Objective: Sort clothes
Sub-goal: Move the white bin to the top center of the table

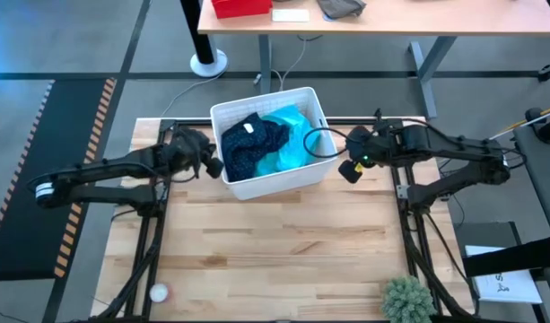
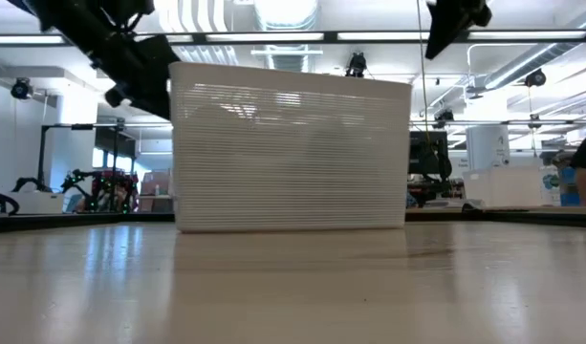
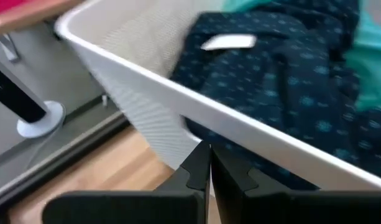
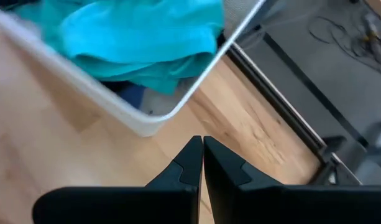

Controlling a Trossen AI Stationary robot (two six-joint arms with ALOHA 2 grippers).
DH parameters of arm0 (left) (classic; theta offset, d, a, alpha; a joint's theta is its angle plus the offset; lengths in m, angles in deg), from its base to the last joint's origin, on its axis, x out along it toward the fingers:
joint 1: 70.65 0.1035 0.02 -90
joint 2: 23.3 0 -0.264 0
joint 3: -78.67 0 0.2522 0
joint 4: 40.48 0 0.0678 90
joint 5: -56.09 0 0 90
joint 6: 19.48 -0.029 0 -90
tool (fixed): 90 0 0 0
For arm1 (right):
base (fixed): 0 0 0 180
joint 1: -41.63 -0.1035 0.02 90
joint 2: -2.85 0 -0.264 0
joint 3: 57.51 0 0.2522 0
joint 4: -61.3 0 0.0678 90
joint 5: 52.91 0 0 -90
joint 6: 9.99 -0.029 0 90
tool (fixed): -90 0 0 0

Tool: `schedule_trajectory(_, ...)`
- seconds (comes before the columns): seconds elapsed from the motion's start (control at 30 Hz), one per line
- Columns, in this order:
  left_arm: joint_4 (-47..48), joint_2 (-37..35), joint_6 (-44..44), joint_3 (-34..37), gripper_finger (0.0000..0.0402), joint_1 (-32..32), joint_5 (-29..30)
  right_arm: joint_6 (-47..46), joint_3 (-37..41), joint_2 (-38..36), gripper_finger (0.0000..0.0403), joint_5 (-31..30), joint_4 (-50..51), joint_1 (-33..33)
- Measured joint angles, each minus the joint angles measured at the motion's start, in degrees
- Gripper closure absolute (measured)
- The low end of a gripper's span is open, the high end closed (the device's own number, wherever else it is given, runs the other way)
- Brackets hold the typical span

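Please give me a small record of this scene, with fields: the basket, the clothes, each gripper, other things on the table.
basket: white plastic basket, at the table's far middle
clothes: navy dotted garment and teal garment, both inside the basket
left gripper: shut, empty, beside the basket's left wall
right gripper: shut, empty, beside the basket's right wall
other: small white ball, green plant, near edge

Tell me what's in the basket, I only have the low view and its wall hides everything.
Observer: A navy dotted garment lies on top, toward the left arm's side of the white basket.
Operator: Anything else inside?
Observer: A teal garment fills the right arm's side.
Operator: Where are the tools?
Observer: The left tool is shut, just outside the basket's left wall.
Operator: And the right?
Observer: The right tool is shut too, over bare table beside the basket's corner, holding nothing.
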Motion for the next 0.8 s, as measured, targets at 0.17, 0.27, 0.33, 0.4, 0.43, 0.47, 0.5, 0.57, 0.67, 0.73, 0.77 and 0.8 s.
schedule_trajectory(0.17,-7.9,4.0,-2.5,0.8,0.0402,3.4,-1.0,-3.8,6.1,0.0,0.0403,-0.2,0.8,4.4)
schedule_trajectory(0.27,-12.4,6.1,-4.1,1.2,0.0402,4.9,-4.4,-3.7,11.3,-0.5,0.0403,2.5,-2.2,6.1)
schedule_trajectory(0.33,-14.4,7.7,-4.3,1.2,0.0402,5.7,-5.6,-3.1,14.0,-1.3,0.0403,6.7,-6.1,6.1)
schedule_trajectory(0.4,-16.2,9.3,-5.0,1.3,0.0402,6.2,-6.7,-3.0,15.7,-2.3,0.0403,10.0,-8.5,5.7)
schedule_trajectory(0.43,-17.3,10.1,-5.3,1.3,0.0402,6.5,-7.4,-3.6,16.1,-2.6,0.0403,10.5,-9.0,5.2)
schedule_trajectory(0.47,-18.6,11.0,-5.5,1.3,0.0402,6.7,-8.5,-4.5,16.3,-3.0,0.0403,10.8,-8.9,4.6)
schedule_trajectory(0.5,-19.8,11.7,-5.7,1.3,0.0402,6.9,-9.3,-4.9,16.4,-3.4,0.0403,10.8,-8.6,4.0)
schedule_trajectory(0.57,-22.4,13.0,-6.7,1.3,0.0402,7.2,-10.0,-6.2,16.4,-4.2,0.0403,11.3,-8.0,2.6)
schedule_trajectory(0.67,-24.9,14.6,-7.5,1.1,0.0402,8.1,-10.9,-8.0,15.6,-5.7,0.0403,11.6,-6.3,0.9)
schedule_trajectory(0.73,-25.7,15.7,-8.2,0.4,0.0402,8.9,-12.4,-9.5,15.1,-7.1,0.0403,9.3,-4.6,-0.1)
schedule_trajectory(0.77,-26.0,16.3,-8.5,0.0,0.0402,9.3,-13.2,-10.2,14.9,-7.8,0.0403,8.1,-3.7,-0.5)
schedule_trajectory(0.8,-26.0,16.8,-8.8,-0.4,0.0402,9.6,-13.5,-10.7,14.7,-8.7,0.0403,7.0,-3.2,-0.7)
